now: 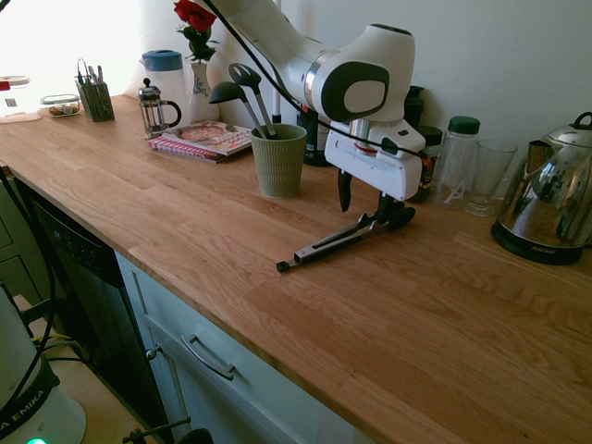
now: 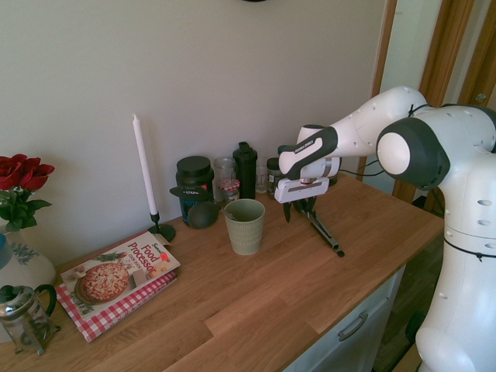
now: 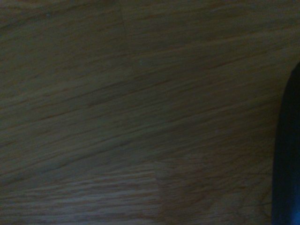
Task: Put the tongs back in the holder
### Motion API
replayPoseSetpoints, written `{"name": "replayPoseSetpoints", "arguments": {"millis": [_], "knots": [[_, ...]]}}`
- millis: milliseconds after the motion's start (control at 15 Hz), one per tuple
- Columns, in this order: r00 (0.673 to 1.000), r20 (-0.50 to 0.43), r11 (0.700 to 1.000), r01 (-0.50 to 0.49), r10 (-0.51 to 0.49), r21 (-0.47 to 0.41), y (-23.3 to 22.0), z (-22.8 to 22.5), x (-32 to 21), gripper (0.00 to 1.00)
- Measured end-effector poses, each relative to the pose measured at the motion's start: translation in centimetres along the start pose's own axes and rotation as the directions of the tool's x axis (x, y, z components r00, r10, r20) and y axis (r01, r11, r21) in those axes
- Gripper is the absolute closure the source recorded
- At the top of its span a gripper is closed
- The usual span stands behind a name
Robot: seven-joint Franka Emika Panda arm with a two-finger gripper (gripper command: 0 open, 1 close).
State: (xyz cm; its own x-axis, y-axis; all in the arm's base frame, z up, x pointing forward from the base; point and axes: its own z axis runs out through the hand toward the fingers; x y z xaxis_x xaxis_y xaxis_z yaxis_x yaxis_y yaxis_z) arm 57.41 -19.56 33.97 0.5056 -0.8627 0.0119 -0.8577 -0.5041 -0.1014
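The metal tongs with black heads [image 1: 344, 240] lie on the wooden table [image 1: 213, 277], to one side of the ribbed sage-green ceramic cup [image 1: 279, 163] and apart from it, their small dark hinge end pointing towards the table's front edge. The gripper [image 1: 363, 202] is low over the head end with its two fingers spread; one stands on the cup side of the tongs, the other comes down right at the black heads, and no grip on them is to be seen. The step in hand, as I judge it, is to take hold of the tongs. To do that well, the fingers should straddle both heads, so the gripper may want a small sideways shift before it goes lower; a finger landing on top of a head would push the tongs round or press them into the wood. Close slowly and square across the heads, so that both arms are pinched together and don't roll. Then lift straight up, high enough to clear the cup's rim, and turn the hinge end downward before moving over. The dark ladle and slotted spoon [image 1: 245, 78] already lean in the cup, so come down into the free part of its mouth, gently, lest the cup tip.
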Motion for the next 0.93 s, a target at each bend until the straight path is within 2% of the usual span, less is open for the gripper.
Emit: {"name": "replayPoseSetpoints", "arguments": {"millis": [933], "knots": [[1.0, -0.003, 1.0, -0.002, 0.002, 0.0, 0.11, 0.35, 0.15, 1.0]]}}
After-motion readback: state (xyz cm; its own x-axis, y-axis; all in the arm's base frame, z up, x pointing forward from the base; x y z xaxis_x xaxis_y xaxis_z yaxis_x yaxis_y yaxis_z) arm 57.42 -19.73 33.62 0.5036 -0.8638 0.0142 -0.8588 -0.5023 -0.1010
